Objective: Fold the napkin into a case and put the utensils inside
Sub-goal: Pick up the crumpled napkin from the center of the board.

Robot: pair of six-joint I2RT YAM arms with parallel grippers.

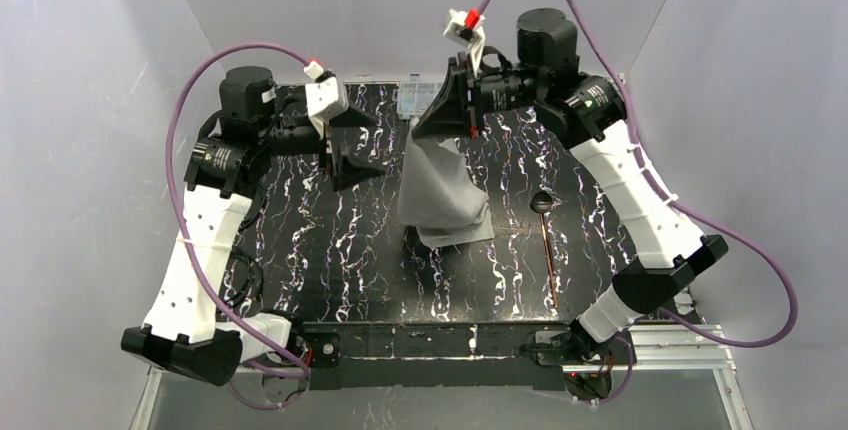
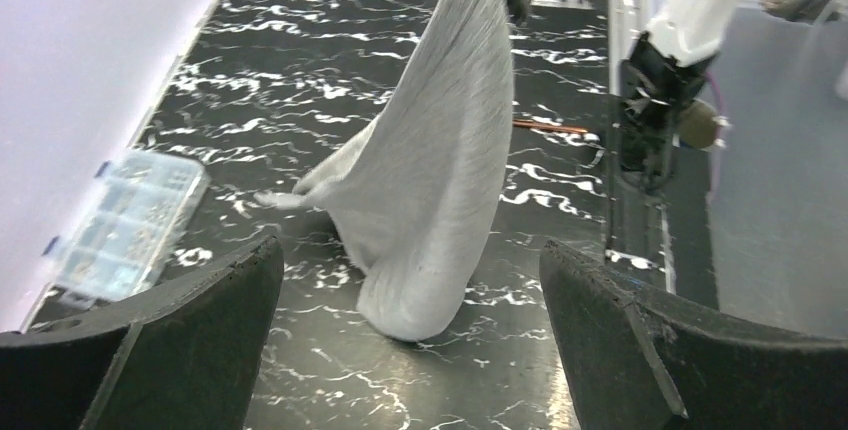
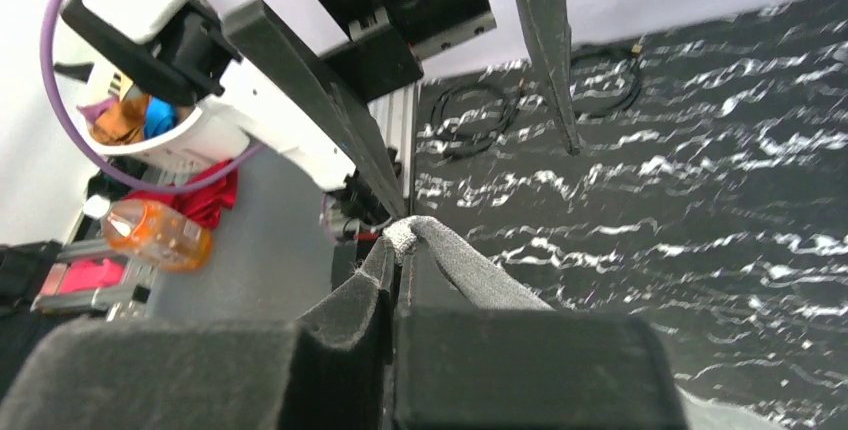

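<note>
left pincer (image 1: pixel 362 143) wide, empty, beside napkin (image 1: pixel 440 190) in tight right pincer (image 3: pixel 402 250); clear box (image 2: pixel 125 225) behind, spoon (image 1: pixel 543 205) nearby

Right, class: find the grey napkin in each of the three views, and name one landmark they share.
Top external: napkin hangs at centre, lower end on the tabletop.
Left wrist: napkin at centre, draped down from the top edge.
Right wrist: napkin fold at lower centre, pinched in the right gripper.
Shared landmark: the black marbled tabletop.

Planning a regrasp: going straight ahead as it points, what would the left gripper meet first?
Probably the napkin, hanging dead ahead between the left gripper's open jaws; depth is unclear.
</note>
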